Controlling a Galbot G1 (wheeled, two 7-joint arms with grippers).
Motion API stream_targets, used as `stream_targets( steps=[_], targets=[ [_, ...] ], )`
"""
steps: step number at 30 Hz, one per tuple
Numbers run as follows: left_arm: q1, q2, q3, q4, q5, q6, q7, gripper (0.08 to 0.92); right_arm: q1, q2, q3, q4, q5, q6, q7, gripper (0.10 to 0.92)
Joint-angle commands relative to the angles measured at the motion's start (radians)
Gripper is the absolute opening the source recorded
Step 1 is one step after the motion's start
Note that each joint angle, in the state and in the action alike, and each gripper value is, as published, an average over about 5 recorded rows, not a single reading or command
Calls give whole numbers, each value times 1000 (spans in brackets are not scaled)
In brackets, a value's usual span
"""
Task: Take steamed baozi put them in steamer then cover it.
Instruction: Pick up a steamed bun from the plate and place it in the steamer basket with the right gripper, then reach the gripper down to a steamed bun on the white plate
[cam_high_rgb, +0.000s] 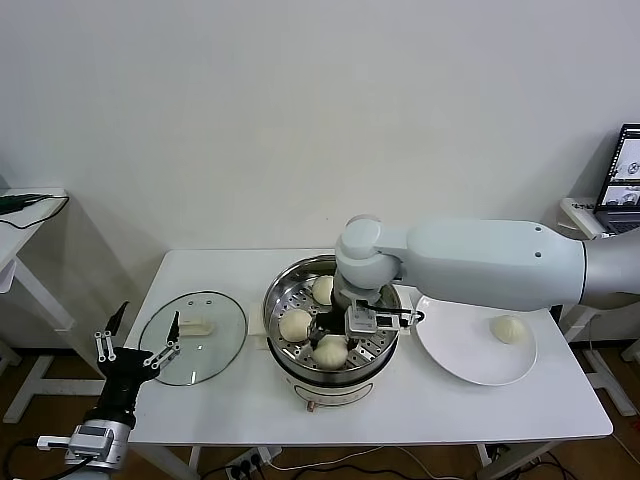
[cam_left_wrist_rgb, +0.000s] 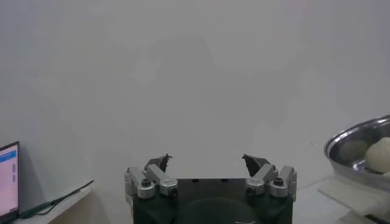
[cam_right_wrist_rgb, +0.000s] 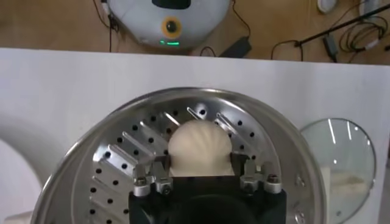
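The white worktop (cam_high_rgb: 250, 400) is filling the lower middle of the head view, and the steamer (cam_high_rgb: 285, 290) is sitting at its centre. The right end effector (cam_right_wrist_rgb: 201, 165) is hanging inside the pot, its fingers bracketing one baozi (cam_right_wrist_rgb: 200, 146) on the perforated tray; grasping or letting go, I cannot tell. Two more are lying beside it, a fourth (cam_high_rgb: 509, 328) is resting on the plate (cam_high_rgb: 450, 350) at right. The cover (cam_high_rgb: 205, 345) is lying flat at left, the left end effector (cam_high_rgb: 138, 345) released, hovering beside it.

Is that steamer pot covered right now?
No. The steamer is uncovered; its glass lid lies flat on the table beside it.
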Motion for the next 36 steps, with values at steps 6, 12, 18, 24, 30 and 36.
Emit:
stream_targets(
  steps=[6,12,18,24,30,36],
  targets=[
    [2,1,-2,-2,0,1,0,823,2,-22,42,-9,-4,-8,0,771],
    [3,0,7,-3,2,1,-1,823,121,-161,82,-30,97,-22,-5,821],
    [9,-2,18,-23,7,0,-4,823,194,-391,83,-63,266,-216,-52,823],
    [18,0,26,-30,19,-2,-5,823,61,-588,143,-121,291,-437,-140,823],
    [21,-1,39,-35,29,-4,-6,823,-229,-678,363,-248,160,-488,-196,823],
    [21,-3,50,-32,35,-5,-8,823,-552,-637,692,-415,14,-486,-213,823]
  ],
)
